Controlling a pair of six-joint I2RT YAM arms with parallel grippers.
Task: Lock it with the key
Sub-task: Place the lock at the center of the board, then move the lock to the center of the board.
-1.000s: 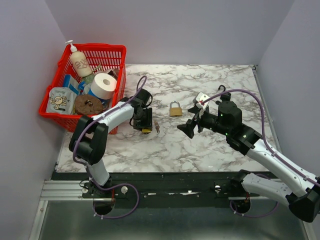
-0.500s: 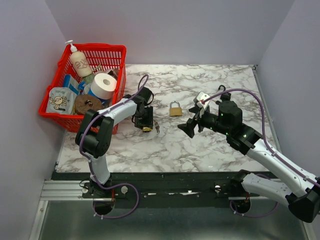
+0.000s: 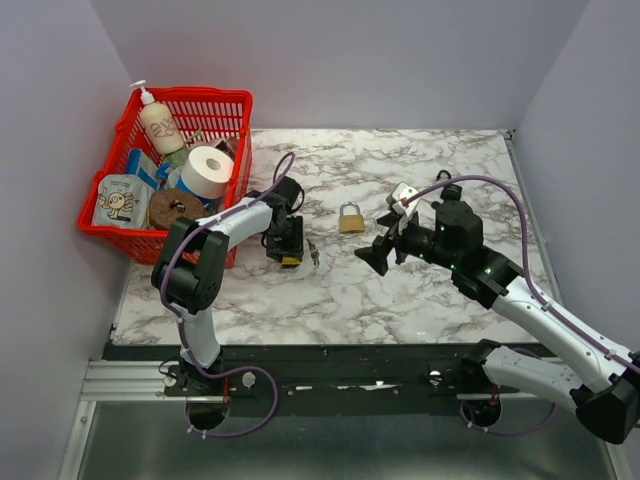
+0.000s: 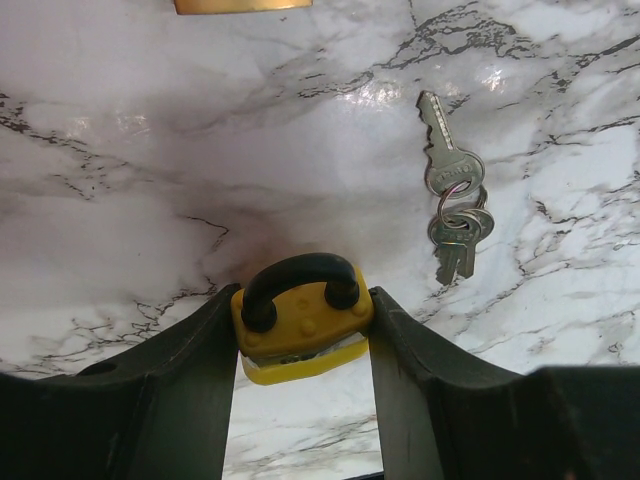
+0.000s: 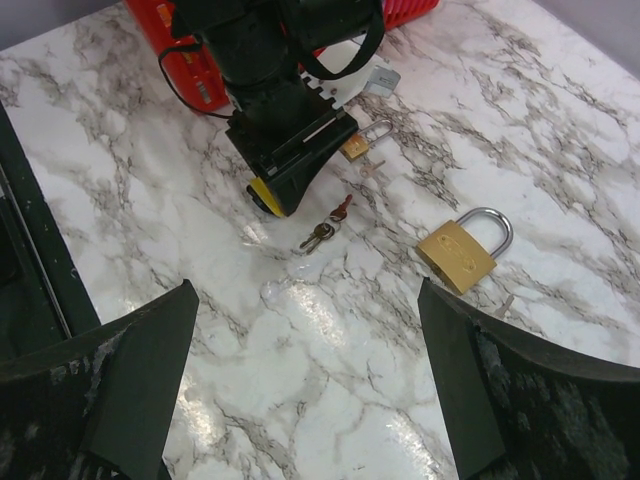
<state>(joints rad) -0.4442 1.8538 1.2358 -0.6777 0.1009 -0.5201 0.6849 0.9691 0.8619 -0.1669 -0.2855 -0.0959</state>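
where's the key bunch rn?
Top view: the small silver key bunch lies on the marble tabletop, just right of the left gripper holding the yellow padlock, nearer than the brass padlock.

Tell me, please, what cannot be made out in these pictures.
Yellow padlock: left wrist view, sides covered by the left claw; no keyhole shows.
Brass padlock: left wrist view, cut off by the top edge.
Keys: top view, too small to count.
Small padlock: right wrist view, partly behind the left claw.
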